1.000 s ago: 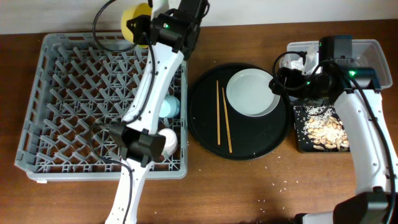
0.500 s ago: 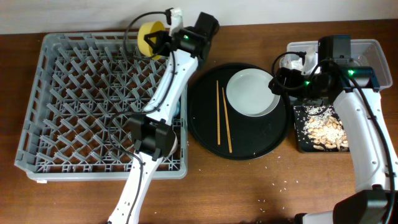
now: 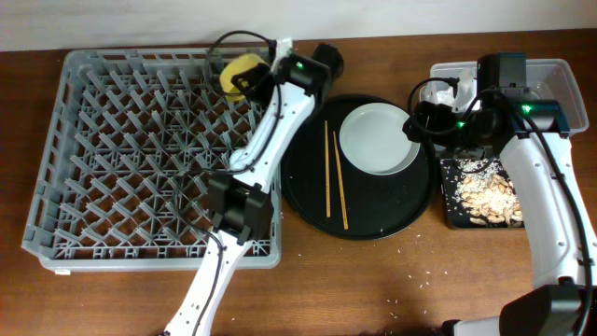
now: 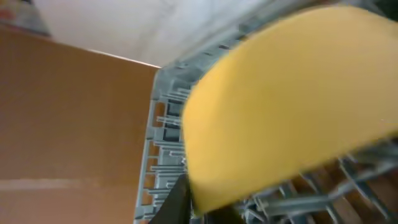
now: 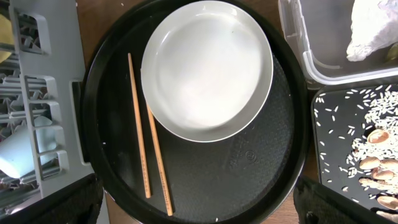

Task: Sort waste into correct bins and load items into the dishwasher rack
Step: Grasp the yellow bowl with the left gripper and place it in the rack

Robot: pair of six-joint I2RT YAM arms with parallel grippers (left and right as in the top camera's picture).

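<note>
My left gripper (image 3: pixel 252 77) is shut on the yellow bowl (image 3: pixel 239 75) and holds it over the far right edge of the grey dishwasher rack (image 3: pixel 131 149). In the left wrist view the bowl (image 4: pixel 292 93) fills the right part of the frame, with one black finger (image 4: pixel 177 199) at its rim. My right gripper (image 5: pixel 199 196) is open wide and empty above the white plate (image 5: pixel 208 68) and the two chopsticks (image 5: pixel 149 149). The light blue cup (image 5: pixel 18 149) sits in the rack. The pink cup is hidden under the left arm.
The plate (image 3: pixel 378 140) and chopsticks (image 3: pixel 334 177) lie on a large round black tray (image 3: pixel 308 187). The clear tub (image 3: pixel 560 79) at the far right holds white tissue (image 5: pixel 373 28). The shallow black tray (image 3: pixel 446 215) holds food scraps (image 3: pixel 490 196) and rice crumbs.
My left arm has swung right and down with the yellow bowl, from beyond the rack's far edge to over its far right corner. The right arm has not moved.
</note>
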